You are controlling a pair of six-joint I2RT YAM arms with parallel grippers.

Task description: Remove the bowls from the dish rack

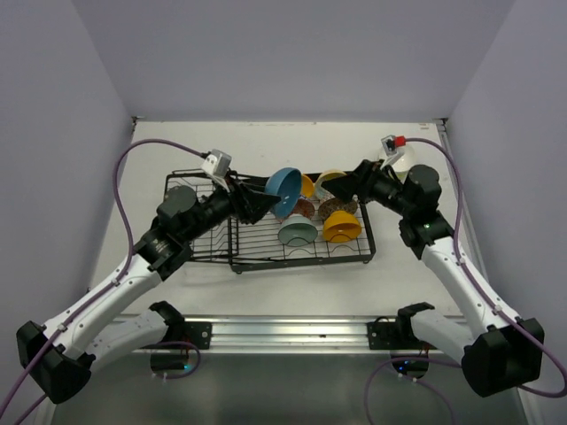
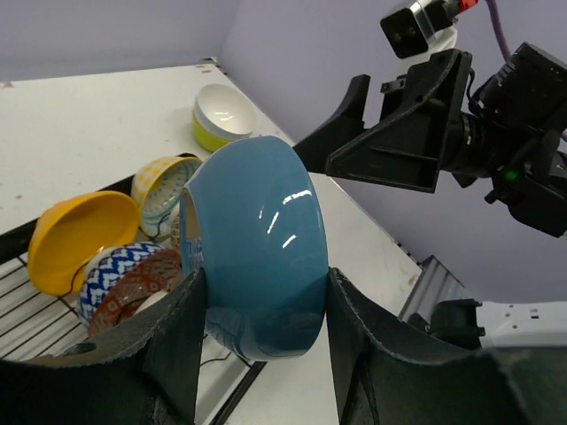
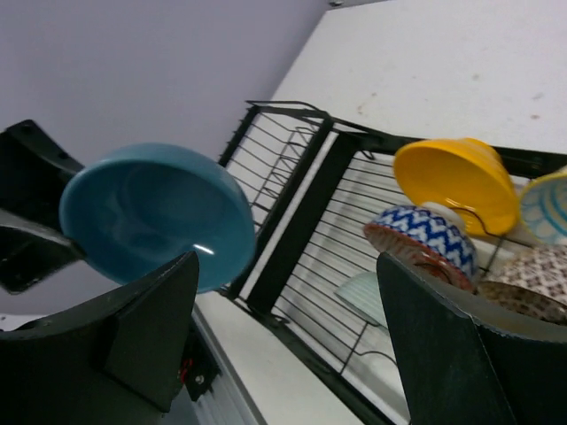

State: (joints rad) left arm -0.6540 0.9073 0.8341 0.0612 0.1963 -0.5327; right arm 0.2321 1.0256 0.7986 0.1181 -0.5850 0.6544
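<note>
My left gripper (image 2: 266,276) is clamped on the blue bowl (image 2: 257,252), a finger on either side of it, holding it tipped on edge above the dish rack (image 1: 257,241). My right gripper (image 3: 288,266) stands wide apart with nothing between its fingers, and the blue bowl's hollow faces it from the left. Beyond its fingers the rack holds a leaning orange-yellow bowl (image 3: 456,181), a blue-and-red-brown patterned bowl (image 3: 416,239), a pale teal bowl (image 1: 299,232) and a light blue striped bowl (image 3: 545,208). A yellow-green bowl (image 2: 221,115) sits on the table (image 2: 89,119) past my left gripper.
</note>
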